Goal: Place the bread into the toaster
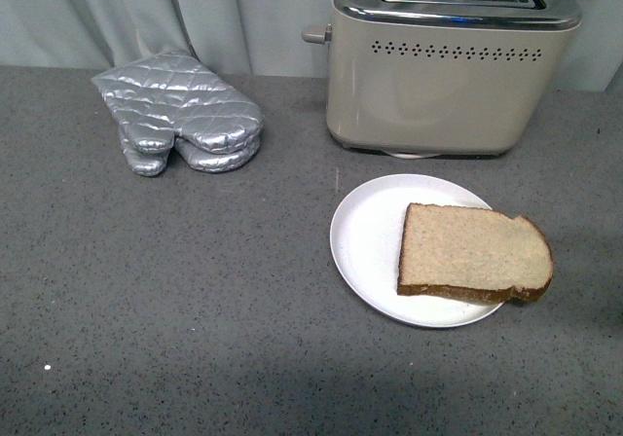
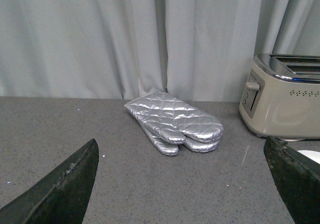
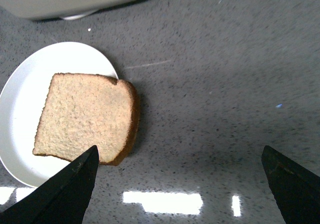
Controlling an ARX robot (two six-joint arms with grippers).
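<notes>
One slice of bread is lying flat on the plate in front of the toaster, its rounded end overhanging the rim, where the right jaws, gaping empty like the left, should be pinching.

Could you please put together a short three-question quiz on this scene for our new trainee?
1. True or false: the bread lies wholly within the rim of the white plate.
2. In the front view, what lies to the left of the toaster? A) silver oven mitts B) a kettle C) a knife
3. Fill in: the right end effector, above the counter beside the bread, is ___ (open or shut).

Key
1. False: the rounded end of the bread overhangs the rim above the counter.
2. A
3. open
</notes>
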